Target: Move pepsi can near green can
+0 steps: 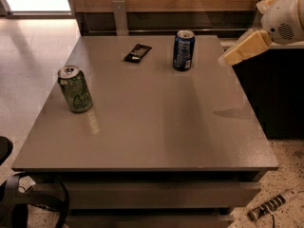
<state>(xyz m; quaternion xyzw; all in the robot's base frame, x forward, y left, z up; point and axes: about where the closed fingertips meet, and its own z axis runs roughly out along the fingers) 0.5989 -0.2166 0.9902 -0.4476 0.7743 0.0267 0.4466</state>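
Dark blue, silver-topped pepsi can (183, 50) standing upright at 12 o'clock on grey table (156, 127); light green can (74, 89) standing at 9 o'clock, well apart. Cream gripper (233, 56) hovering at 2 o'clock, touching neither; fully open.

I see the pepsi can (183, 50) dark blue, the green can (75, 89) pale-swirled — grey bench (156, 127). My cream hand (229, 56) hovers far right.
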